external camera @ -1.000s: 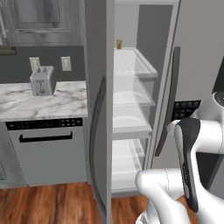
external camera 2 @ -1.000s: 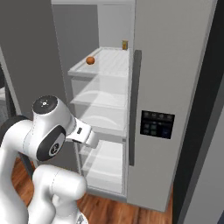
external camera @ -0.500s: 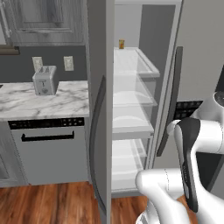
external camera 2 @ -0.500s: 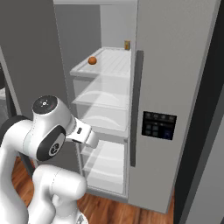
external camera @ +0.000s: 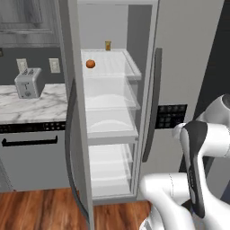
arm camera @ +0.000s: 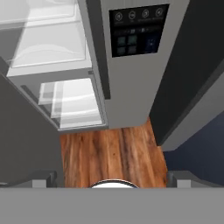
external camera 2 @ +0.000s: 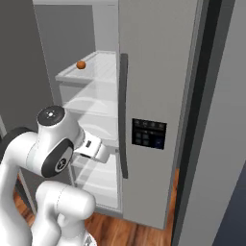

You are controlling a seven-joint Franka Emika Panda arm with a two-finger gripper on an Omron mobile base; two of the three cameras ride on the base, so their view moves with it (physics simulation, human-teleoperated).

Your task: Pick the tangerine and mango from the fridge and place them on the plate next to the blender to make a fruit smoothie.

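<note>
Comparing both base views with those of a second ago, the whole scene has slid sideways — the base has driven, the things have not moved. The fridge (external camera: 112, 103) now stands more squarely ahead with its left door swung open, which favours a reach into the compartment.

The tangerine (external camera: 90, 64) rests on the top glass shelf (external camera: 117, 67), near that shelf's left front edge; it also shows in the right base view (external camera 2: 81, 64). The small yellow-orange jar (external camera: 108, 45) at the shelf's back edge appears in the left base view, as does the toaster (external camera: 27, 83) on the marble surface (external camera: 40, 105). The hand view looks down at the control panel (arm camera: 138, 30), lower shelves and wood floor (arm camera: 113, 153) — the jaws are open and empty. The mango is not located; no fruit is yet picked.
</note>
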